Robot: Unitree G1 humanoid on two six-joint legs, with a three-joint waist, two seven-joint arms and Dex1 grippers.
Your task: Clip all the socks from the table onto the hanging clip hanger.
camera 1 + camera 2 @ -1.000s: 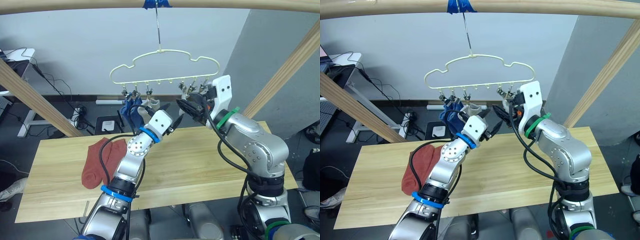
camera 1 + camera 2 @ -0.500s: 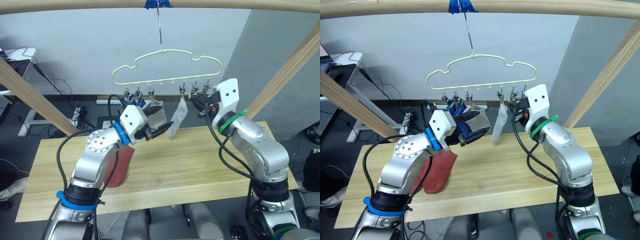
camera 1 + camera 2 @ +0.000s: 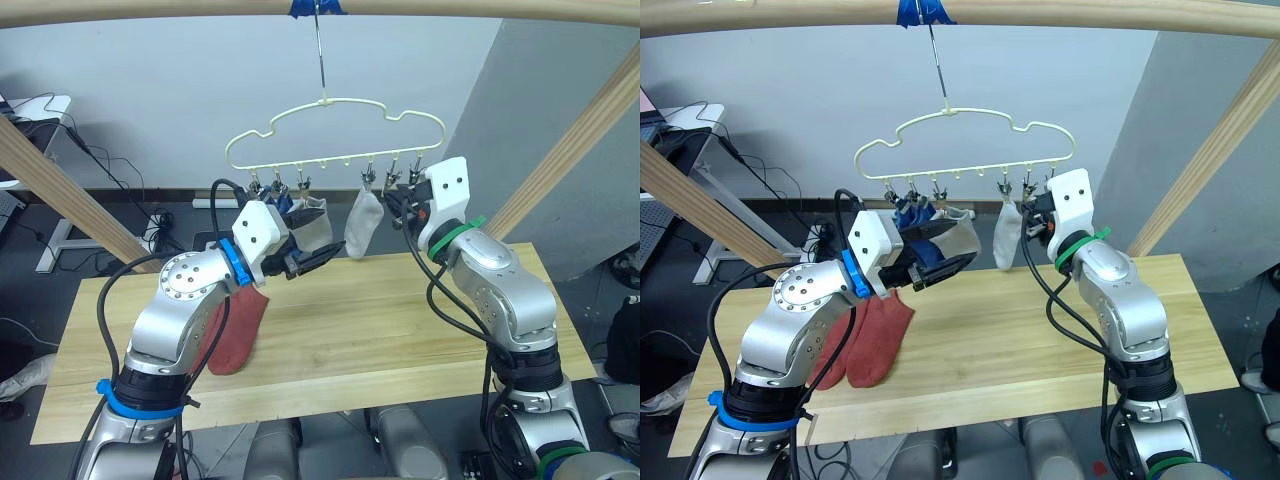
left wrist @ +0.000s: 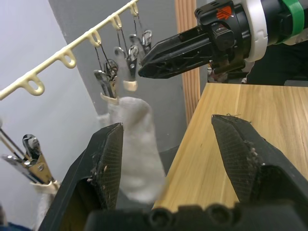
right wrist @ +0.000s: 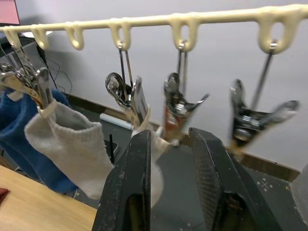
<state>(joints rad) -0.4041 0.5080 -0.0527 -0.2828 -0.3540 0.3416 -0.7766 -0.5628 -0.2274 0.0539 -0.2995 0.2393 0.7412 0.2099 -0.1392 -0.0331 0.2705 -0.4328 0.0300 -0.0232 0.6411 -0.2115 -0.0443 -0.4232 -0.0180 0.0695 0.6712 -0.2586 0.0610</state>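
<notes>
Four socks up, two red ones waiting

Our left gripper (image 3: 318, 260) is part open and holds nothing; it floats over the bench (image 3: 400, 330), just under the clip hanger (image 3: 335, 135). Our right gripper (image 3: 392, 200) is up beside the clips, open a small way, with nothing in it. We count two blue socks (image 3: 912, 222) and two grey socks (image 3: 362, 222) clipped on the hanger. Two red socks (image 3: 865, 340) lie side by side on the bench. We think the hanger could swing if a gripper bumps it, and then a sock could slip out of its clip. We could also grab both red socks at once, because they touch.
</notes>
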